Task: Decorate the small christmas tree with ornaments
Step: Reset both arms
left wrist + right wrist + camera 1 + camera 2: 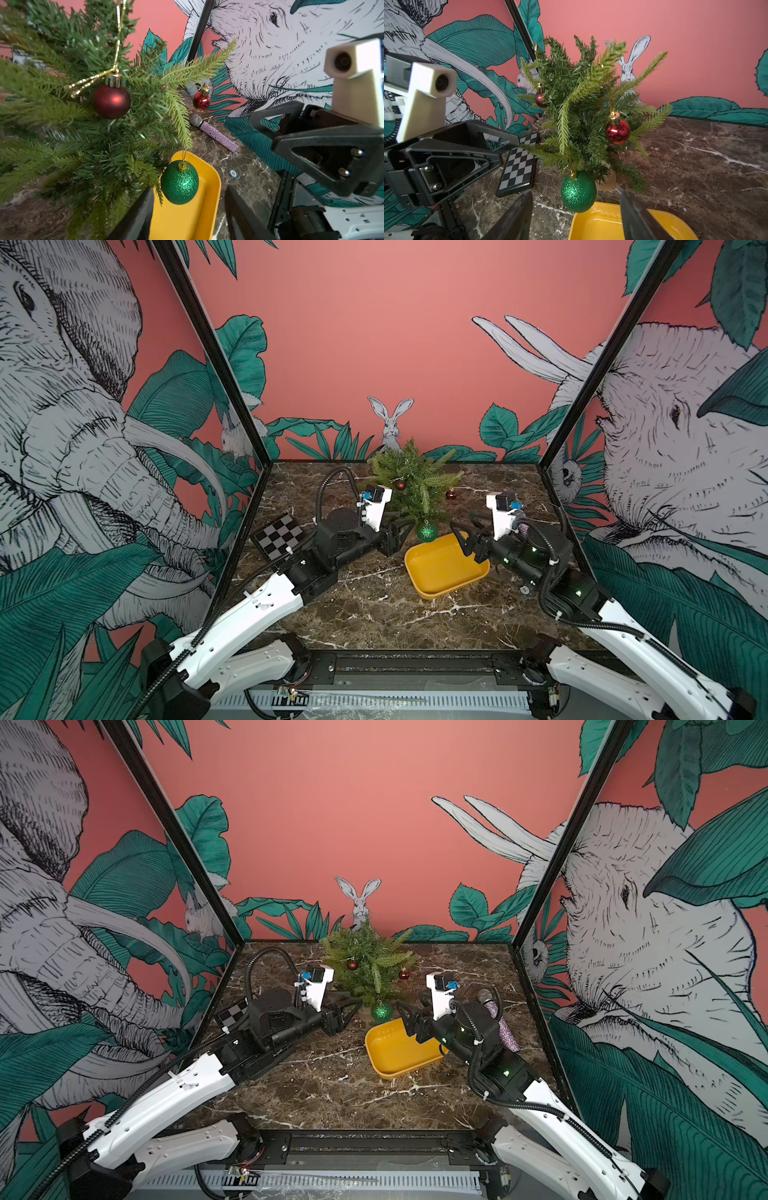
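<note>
The small christmas tree (pixel 417 483) (pixel 368 965) (pixel 83 128) (pixel 581 99) stands at the back middle of the marble table. Three ornaments hang on it: a dark-red ball (pixel 400 485) (pixel 111 101) (pixel 540 99), a shiny red ball (pixel 451 494) (pixel 201 101) (pixel 618 131) and a glittery green ball (pixel 427 531) (pixel 382 1011) (pixel 179 182) (pixel 578 191) on a low front branch. My left gripper (pixel 405 524) (pixel 189 197) is open just left of the green ball and does not touch it. My right gripper (pixel 457 531) (pixel 576 194) is open just right of it, holding nothing.
A yellow tray (pixel 432 593) (pixel 390 1074) (pixel 216 187) lies just in front of the tree, under both grippers. A checkerboard (pixel 279 536) (pixel 519 166) lies at the left. A purple glitter microphone (pixel 498 1019) (pixel 214 133) and a small chip (pixel 233 173) lie at the right. Walls enclose three sides.
</note>
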Tool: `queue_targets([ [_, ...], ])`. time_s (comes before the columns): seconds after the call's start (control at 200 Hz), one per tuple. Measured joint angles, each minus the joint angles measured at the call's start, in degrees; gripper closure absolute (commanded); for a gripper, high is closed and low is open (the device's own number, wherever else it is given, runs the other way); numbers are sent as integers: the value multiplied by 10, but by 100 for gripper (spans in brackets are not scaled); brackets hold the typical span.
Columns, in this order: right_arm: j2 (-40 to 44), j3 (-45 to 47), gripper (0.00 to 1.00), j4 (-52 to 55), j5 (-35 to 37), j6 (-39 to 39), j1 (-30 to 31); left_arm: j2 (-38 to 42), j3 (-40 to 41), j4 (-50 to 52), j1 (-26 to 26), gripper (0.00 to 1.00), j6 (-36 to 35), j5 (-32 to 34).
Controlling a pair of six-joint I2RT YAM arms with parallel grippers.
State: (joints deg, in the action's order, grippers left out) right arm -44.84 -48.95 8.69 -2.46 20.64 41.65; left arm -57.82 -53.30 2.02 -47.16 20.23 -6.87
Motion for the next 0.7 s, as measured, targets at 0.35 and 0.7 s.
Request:
queue_targets([
  [0.35, 35, 35, 1, 45, -38, -9, 0, 41, -20, 94, 0, 14, -7, -3],
  [0.7, 112, 97, 1, 104, -59, -12, 0, 147, 49, 169, 0, 1, 26, 58],
])
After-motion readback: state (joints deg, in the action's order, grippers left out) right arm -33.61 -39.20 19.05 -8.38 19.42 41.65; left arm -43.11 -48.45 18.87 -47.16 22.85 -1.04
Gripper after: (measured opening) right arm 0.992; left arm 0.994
